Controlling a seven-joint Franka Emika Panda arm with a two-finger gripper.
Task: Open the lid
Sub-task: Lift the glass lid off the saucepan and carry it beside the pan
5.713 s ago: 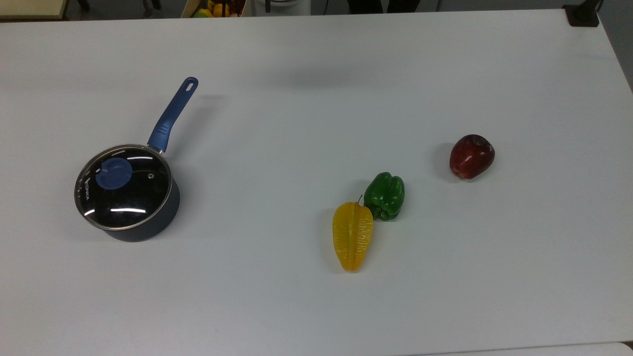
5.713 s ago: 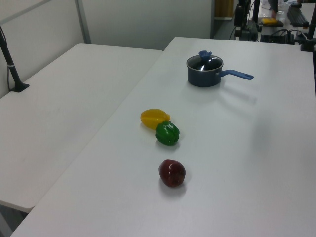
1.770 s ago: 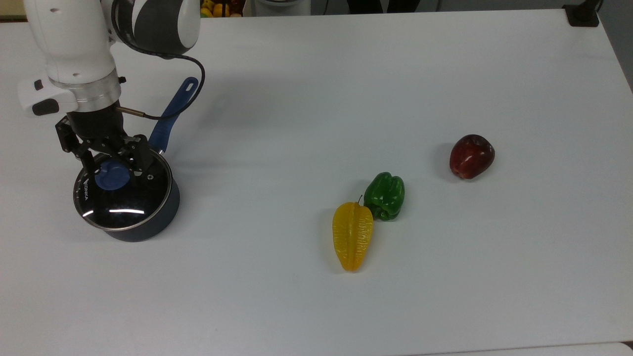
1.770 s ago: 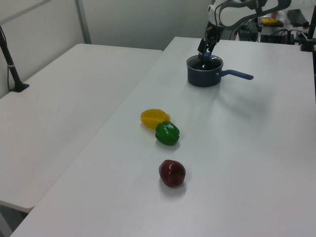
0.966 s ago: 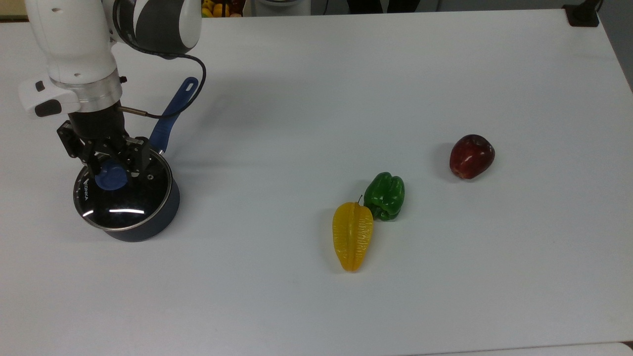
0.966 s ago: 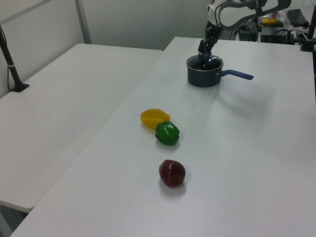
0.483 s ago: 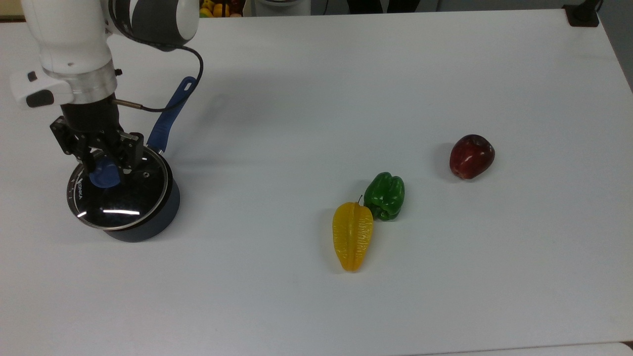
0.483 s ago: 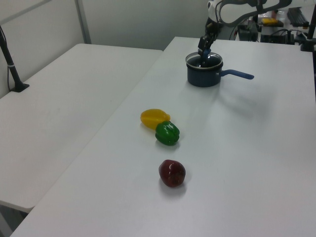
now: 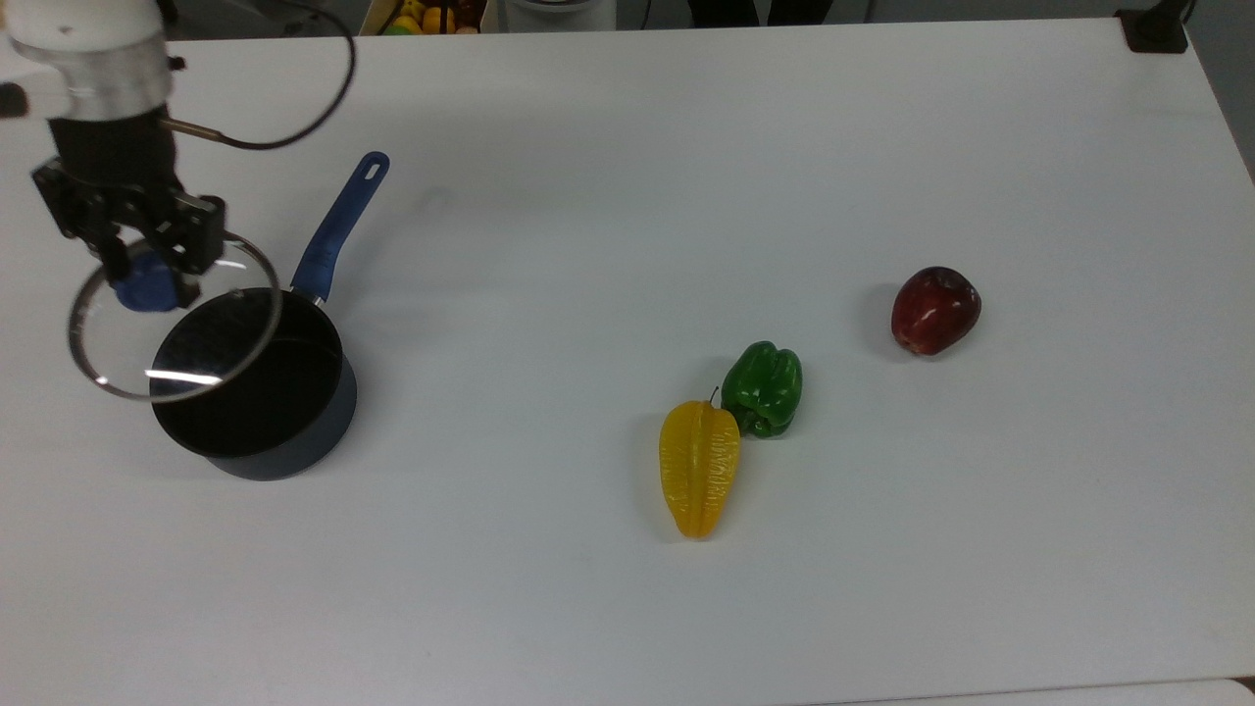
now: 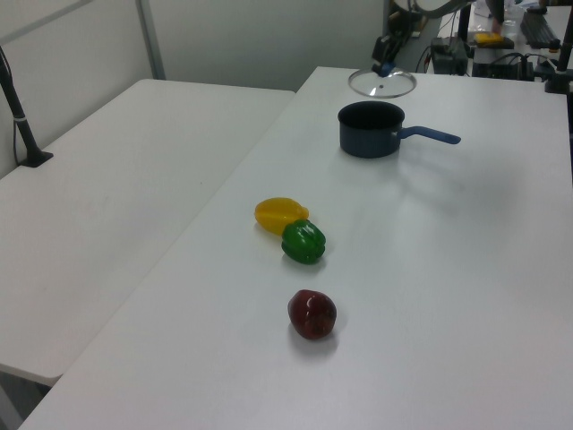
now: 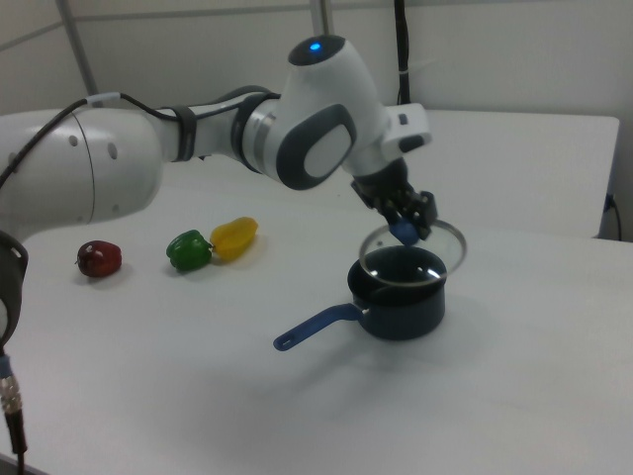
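The gripper [image 9: 145, 267] is clenching its fingers [image 9: 188, 257] on the blue knob [image 9: 144, 291] of the lid [image 9: 175, 333], which is hanging in the air under them, off the saucepan [image 9: 257, 397]. The saucepan is sitting open on the surface [image 9: 686, 196] below the fingers, partly under the lid.

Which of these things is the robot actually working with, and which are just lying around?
In use:
- lid, held by its blue knob in the claw, lifted clear
- saucepan, now uncovered

Lying about:
- yellow starfruit
- green pepper, touching the starfruit
- red apple, off by itself
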